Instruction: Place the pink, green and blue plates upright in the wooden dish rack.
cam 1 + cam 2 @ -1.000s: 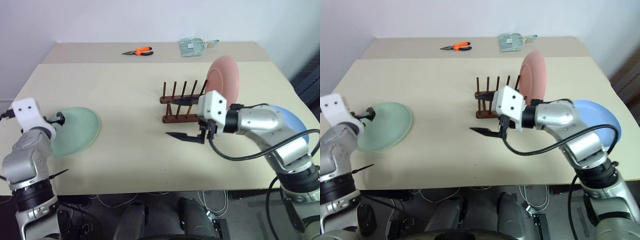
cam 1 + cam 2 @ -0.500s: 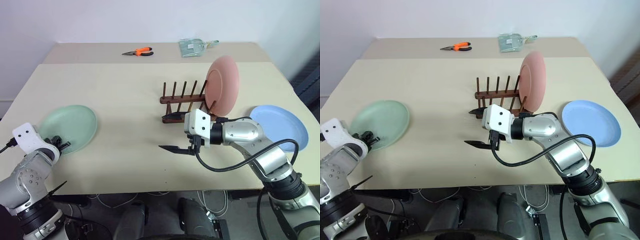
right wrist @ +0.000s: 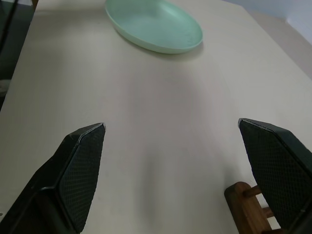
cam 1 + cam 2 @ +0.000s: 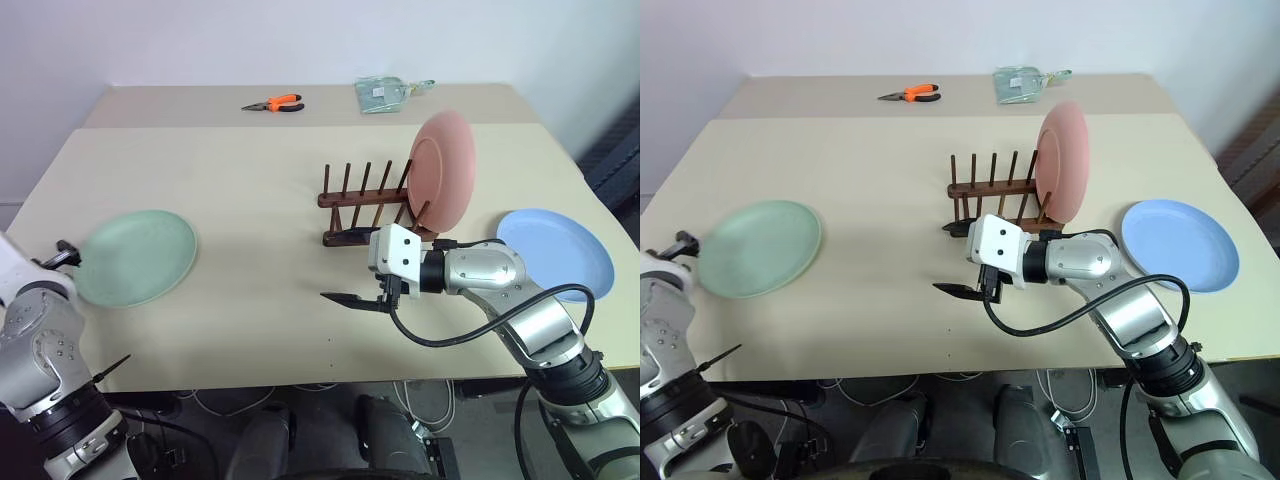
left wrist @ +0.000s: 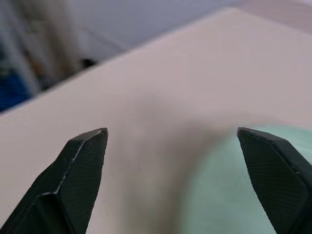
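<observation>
The left gripper (image 5: 170,141) is spread, with the green plate (image 4: 135,257) lying just beside it. The right gripper (image 3: 170,129) is spread empty beside the wooden dish rack (image 4: 365,205), where the pink plate (image 4: 442,170) is held upright.

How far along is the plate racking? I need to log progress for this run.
One of three is done: the pink plate stands upright in the wooden dish rack. Nothing is in hand; the left end effector and right end effector are both open. The green plate and blue plate lie flat on the table.
</observation>
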